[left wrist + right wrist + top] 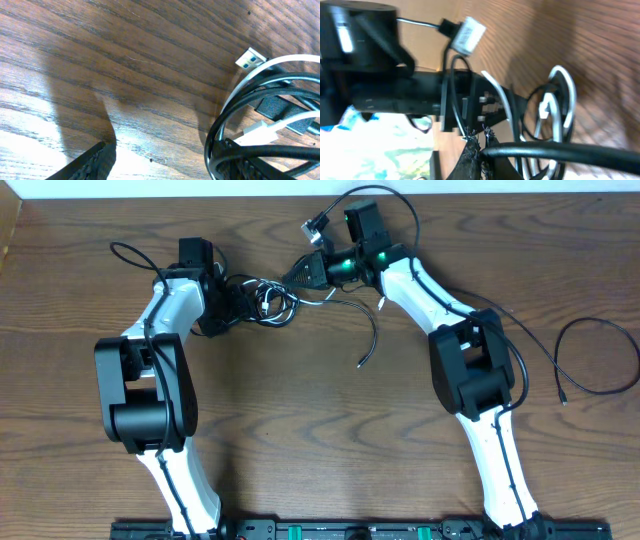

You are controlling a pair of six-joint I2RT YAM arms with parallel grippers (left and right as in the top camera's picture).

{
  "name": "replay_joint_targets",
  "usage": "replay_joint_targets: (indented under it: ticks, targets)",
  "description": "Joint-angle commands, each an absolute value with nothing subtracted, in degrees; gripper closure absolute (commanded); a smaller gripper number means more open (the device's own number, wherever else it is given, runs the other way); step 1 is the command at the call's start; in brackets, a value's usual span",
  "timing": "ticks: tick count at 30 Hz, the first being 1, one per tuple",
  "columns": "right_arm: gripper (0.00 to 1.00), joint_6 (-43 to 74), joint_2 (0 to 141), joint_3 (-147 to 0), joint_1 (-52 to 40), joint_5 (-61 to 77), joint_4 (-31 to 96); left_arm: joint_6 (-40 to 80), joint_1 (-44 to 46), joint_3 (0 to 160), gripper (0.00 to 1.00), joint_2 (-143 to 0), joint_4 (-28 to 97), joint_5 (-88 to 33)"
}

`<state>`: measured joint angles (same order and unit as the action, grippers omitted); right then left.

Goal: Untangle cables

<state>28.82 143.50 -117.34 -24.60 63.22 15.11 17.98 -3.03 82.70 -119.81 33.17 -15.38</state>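
Note:
The tangle of cables (268, 296), black cords and a white one, lies at the back middle of the table between my two grippers. My left gripper (236, 304) sits at the tangle's left edge. In the left wrist view the left gripper (164, 150) is open, bare wood between its fingers; black loops (220, 130) curl round the right finger (239, 162), beside a white cable (260, 70) and a USB plug (249, 59). My right gripper (302, 274) is at the tangle's right. The right wrist view shows the right gripper (479, 146) shut on a black cable (560, 152).
A separate black cable (598, 356) lies in a loose loop at the right edge. One black cord end (364, 360) trails toward the table's middle. A wrist camera (316, 224) sits behind the right gripper. The back table edge runs close behind both grippers.

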Motion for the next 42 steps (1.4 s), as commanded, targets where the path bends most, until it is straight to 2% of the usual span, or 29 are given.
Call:
replay_joint_targets:
  ticks: [1,15,16,19,26,34,42]
  targets:
    - [0.99,27.6,140.1,-117.2,-23.6,70.3,13.4,17.7,-3.1,82.2,0.3,-121.0,33.6,-14.3]
    - [0.99,37.5,140.0,-117.2,-19.9,80.8,4.4,17.7,-3.1,82.2,0.29,-121.0,33.6,-14.3]
    - [0.99,37.7,139.9,-117.2,-19.7,81.8,3.5,17.7,-3.1,82.2,0.21,-121.0,33.6,-14.3]
    - [0.99,37.7,139.6,-117.2,-19.6,83.1,3.2,17.7,-3.1,82.2,0.1,-121.0,33.6,-14.3]
    - [0.99,37.7,136.6,-117.2,-19.5,84.0,3.2,17.7,-3.1,82.2,0.0,-120.9,33.6,-14.6]
    - [0.99,38.2,134.5,-117.2,-19.5,81.6,4.0,15.6,-3.2,82.4,0.02,-116.6,34.4,-25.5]
    - [0.99,27.7,134.5,-117.2,-21.1,68.6,18.5,10.9,-3.2,82.4,0.02,-107.2,38.5,-26.0]
